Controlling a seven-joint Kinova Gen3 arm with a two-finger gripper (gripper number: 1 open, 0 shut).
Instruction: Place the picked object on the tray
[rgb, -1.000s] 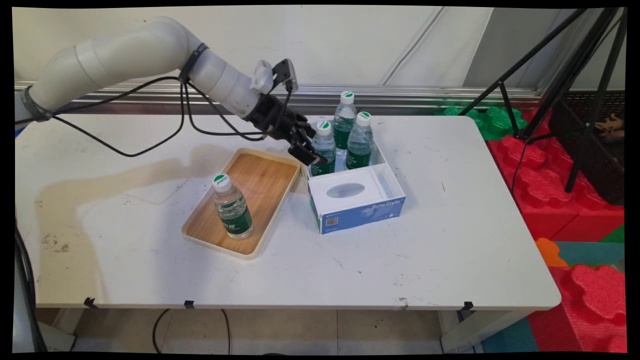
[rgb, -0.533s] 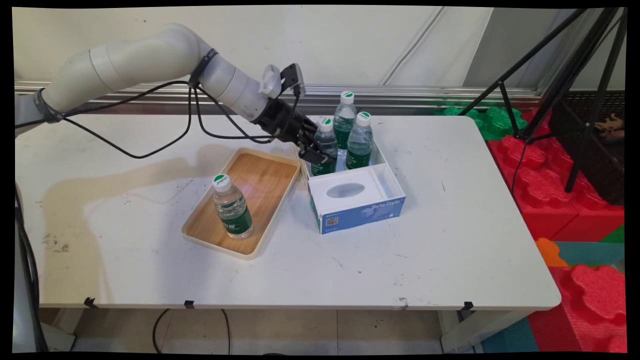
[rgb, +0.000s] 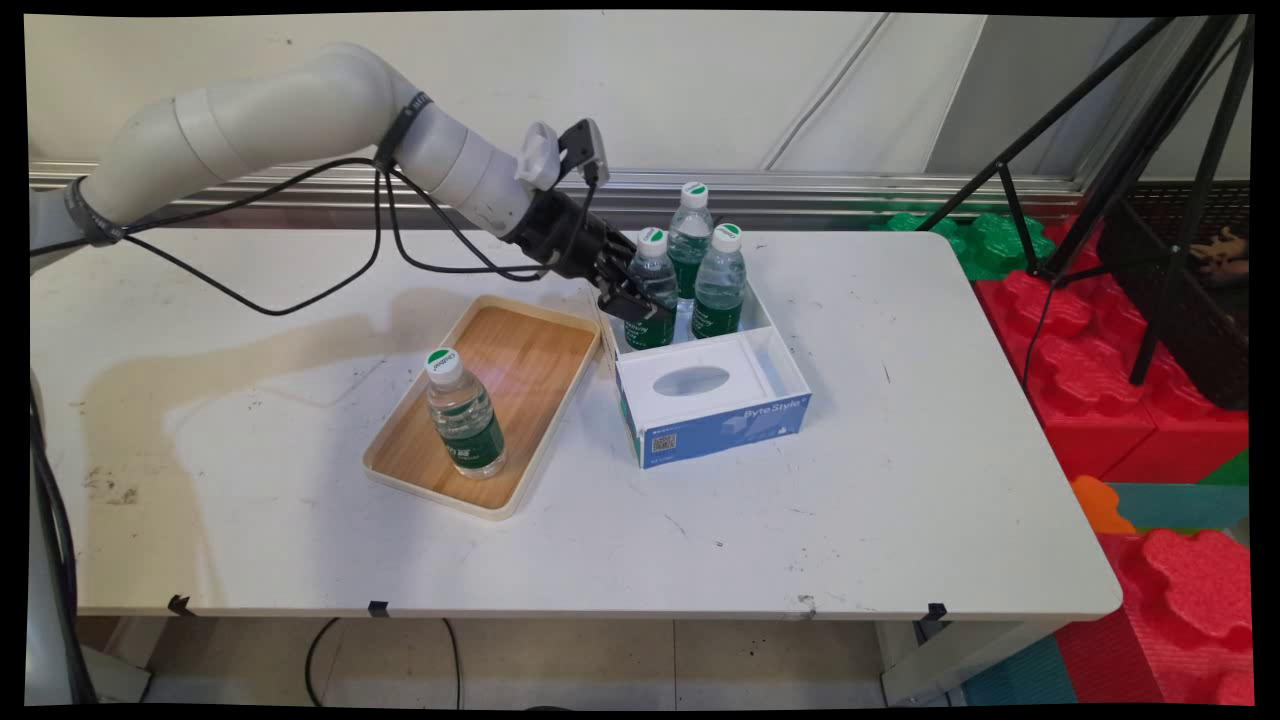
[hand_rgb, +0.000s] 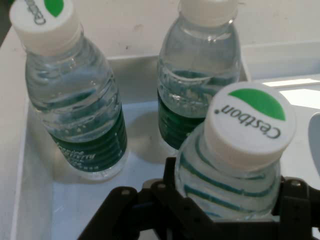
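Four clear ribbed plastic water bottles, green labels, white caps. Three stand in the open white-and-blue cardboard box (rgb: 700, 390); the fourth bottle (rgb: 464, 412) stands well left of the box, on a rounded wooden tray (rgb: 525, 350) just beside it. The black gripper (rgb: 640, 305) is clamped round the nearest-left boxed bottle (hand_rgb: 235, 165) – fingers pinching its body. Two other boxed bottles (rgb: 718, 280) stand behind it, upright – all on the white table (rgb: 900, 480).

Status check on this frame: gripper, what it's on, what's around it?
Gripper shut on nearest bottle in the white box. Two more bottles upright close beside it. Fourth bottle standing on wooden tray.
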